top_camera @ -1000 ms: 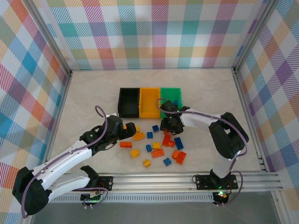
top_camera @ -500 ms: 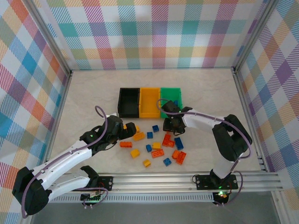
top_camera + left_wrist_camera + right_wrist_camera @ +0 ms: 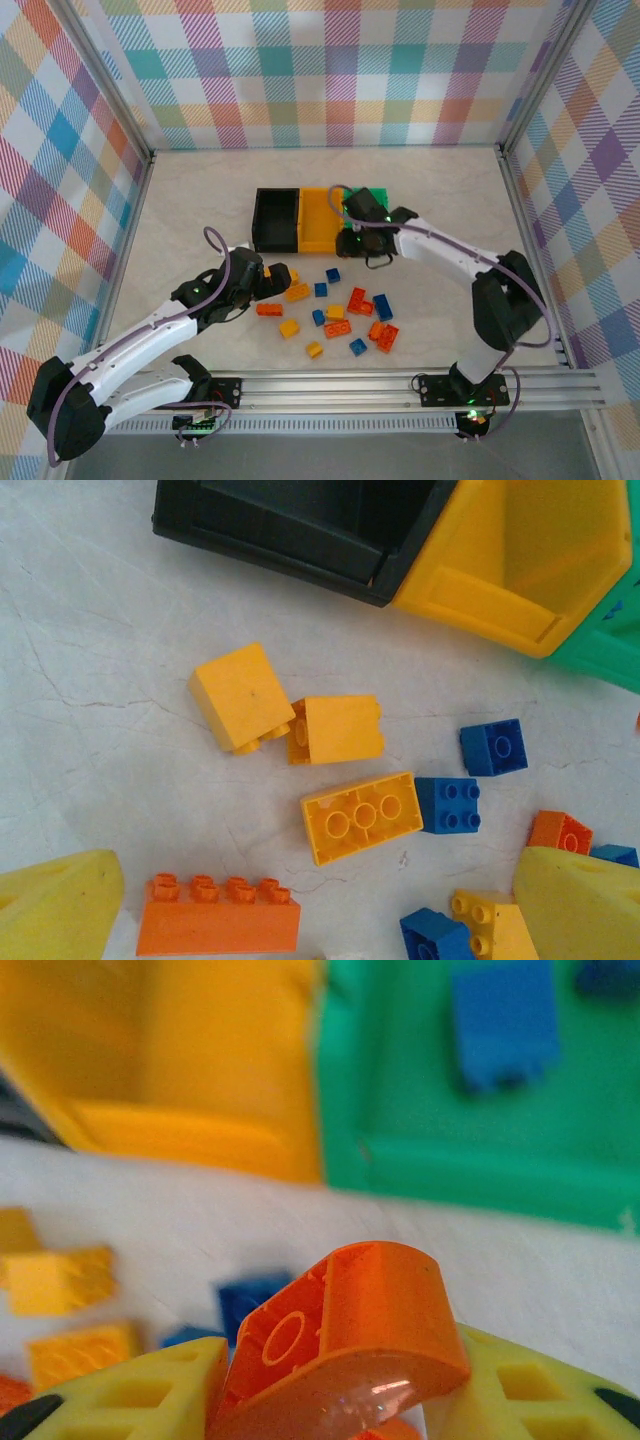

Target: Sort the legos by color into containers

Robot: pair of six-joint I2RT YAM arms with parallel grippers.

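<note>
An orange-red brick (image 3: 340, 1340) is clamped in the right gripper (image 3: 366, 247), held just short of the green bin (image 3: 378, 197) and orange-yellow bin (image 3: 318, 215), evidently for deposit. The remaining legos (image 3: 360, 300) lie scattered on the table. The left gripper (image 3: 318, 905) is spread wide above them.

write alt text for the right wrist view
The right gripper holds a curved orange lego close to the camera. Beyond it sit an orange-yellow bin and a green bin with a blue brick inside; loose yellow bricks and a blue lego lie at left.
</note>
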